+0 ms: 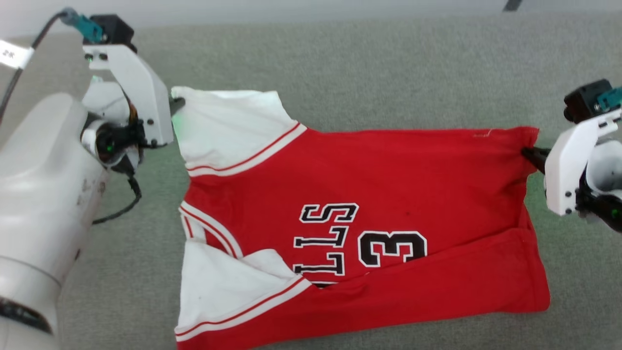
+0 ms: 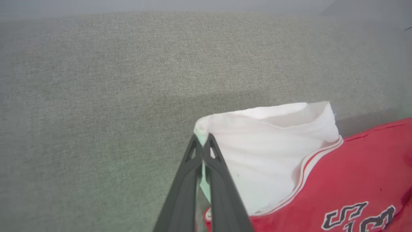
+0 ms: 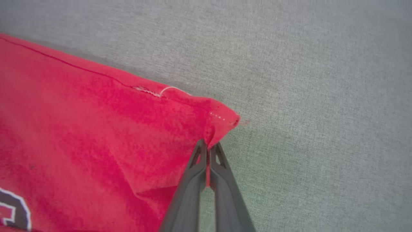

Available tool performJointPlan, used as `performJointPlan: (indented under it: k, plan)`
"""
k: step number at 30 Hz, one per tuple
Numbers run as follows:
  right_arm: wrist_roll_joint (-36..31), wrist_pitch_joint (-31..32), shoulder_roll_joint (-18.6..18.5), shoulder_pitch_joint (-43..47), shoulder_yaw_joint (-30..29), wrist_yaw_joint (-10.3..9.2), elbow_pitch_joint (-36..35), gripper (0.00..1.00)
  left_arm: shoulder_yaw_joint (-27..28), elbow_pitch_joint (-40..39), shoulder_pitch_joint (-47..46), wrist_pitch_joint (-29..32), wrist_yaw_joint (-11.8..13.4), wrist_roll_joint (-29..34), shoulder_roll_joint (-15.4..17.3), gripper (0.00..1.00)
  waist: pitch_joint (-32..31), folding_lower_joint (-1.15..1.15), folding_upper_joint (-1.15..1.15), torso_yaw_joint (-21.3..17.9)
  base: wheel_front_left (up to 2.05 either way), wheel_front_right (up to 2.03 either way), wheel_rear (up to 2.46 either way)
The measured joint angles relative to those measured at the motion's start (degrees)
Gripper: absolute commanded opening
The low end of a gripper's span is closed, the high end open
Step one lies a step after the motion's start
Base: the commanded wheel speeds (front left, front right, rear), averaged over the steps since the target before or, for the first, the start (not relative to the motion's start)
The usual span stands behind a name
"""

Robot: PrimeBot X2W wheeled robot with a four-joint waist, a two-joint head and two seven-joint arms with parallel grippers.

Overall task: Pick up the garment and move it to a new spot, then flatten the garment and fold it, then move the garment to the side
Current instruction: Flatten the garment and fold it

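The garment (image 1: 369, 194), a red jersey with white sleeves, striped trim and a black number 3, lies spread sideways on the grey surface; its near long edge is folded up over the lettering. My left gripper (image 1: 176, 104) is shut on the corner of the far white sleeve (image 2: 264, 151), whose cloth is pinched between the dark fingers (image 2: 222, 180). At the opposite end, my right gripper (image 1: 527, 153) is shut on the far hem corner (image 3: 222, 120), red cloth caught between its fingers (image 3: 193, 180). The stretch of jersey (image 3: 80, 129) between the two grips sits lifted a little.
Grey fabric surface (image 1: 369, 68) stretches beyond the jersey and on both sides. My pale left forearm (image 1: 39, 184) with a black cable fills the left edge. The surface's far edge meets a lighter band at the top.
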Motion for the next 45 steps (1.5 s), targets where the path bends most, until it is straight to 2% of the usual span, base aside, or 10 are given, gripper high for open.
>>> performJointPlan:
  k: [10, 15, 24, 31, 33, 34, 35, 36, 37, 45]
  plan:
    - [3.47, -2.80, -5.78, 7.95, 2.05, 0.00, -7.21, 0.00, -1.18, -12.48, 11.60, 1.10, 0.97, -2.32, 4.30, 0.00, -6.27, 0.00, 0.00, 2.66, 0.00, 0.00, 0.00]
    - [4.87, -2.97, -8.08, 13.93, 0.62, 0.00, -10.58, 0.00, -1.56, -23.77, 19.98, 3.16, 5.80, -4.36, 7.22, 0.00, -8.48, 0.00, 0.00, 4.04, 0.00, 0.00, 0.00]
    - [5.19, -2.05, -9.49, 24.64, -5.59, 0.00, -12.94, 0.00, -1.04, -47.04, 35.02, 4.64, 18.33, -7.93, 15.50, 0.00, -10.17, 0.00, 0.00, 5.32, 0.00, 0.00, 0.00]
    - [3.09, -0.82, -7.38, 29.79, -10.71, 0.00, -13.48, 0.00, -1.75, -54.45, 40.34, 4.33, 21.99, -8.27, 18.00, 0.00, -9.81, 0.00, 0.00, 5.55, 0.00, 0.00, 0.00]
    - [1.87, -0.41, -6.55, 30.45, -11.71, 0.00, -14.12, 0.09, -1.91, -55.03, 40.59, 3.43, 21.97, -7.42, 18.03, 0.00, -9.68, 0.00, 0.00, 5.48, 0.00, 0.00, 0.00]
    - [1.51, -0.03, -6.19, 30.64, -12.18, 0.00, -14.45, 0.17, -1.79, -55.09, 40.58, 2.96, 21.97, -7.33, 18.03, 0.25, -9.63, 0.00, 0.00, 5.44, 0.00, 0.00, 0.00]
    - [1.05, 0.54, -5.82, 30.79, -12.54, 0.00, -14.91, 0.32, -1.77, -55.08, 40.58, 2.83, 21.97, -7.28, 18.06, 0.45, -9.62, 0.00, 0.00, 5.40, 0.00, 0.00, 0.00]
    - [0.58, 1.02, -5.59, 30.86, -12.81, 0.00, -15.51, 0.73, -1.80, -55.12, 40.58, 2.75, 21.93, -7.03, 18.14, 0.66, -9.65, 0.00, 0.00, 5.35, 0.00, 0.00, 0.00]
    - [0.45, 1.32, -5.54, 30.91, -13.19, 0.00, -15.89, 1.00, -1.70, -55.24, 40.57, 2.52, 21.90, -7.00, 18.24, 1.00, -9.70, 0.00, 0.00, 5.33, 0.00, 0.00, 0.00]
    - [-2.03, 6.65, -4.94, 33.53, -17.74, 0.00, -21.87, 1.00, -0.33, -57.44, 40.51, 1.54, 22.01, -6.56, 20.36, 1.00, -11.28, 0.00, 0.00, 5.35, 0.00, 0.00, 0.00]
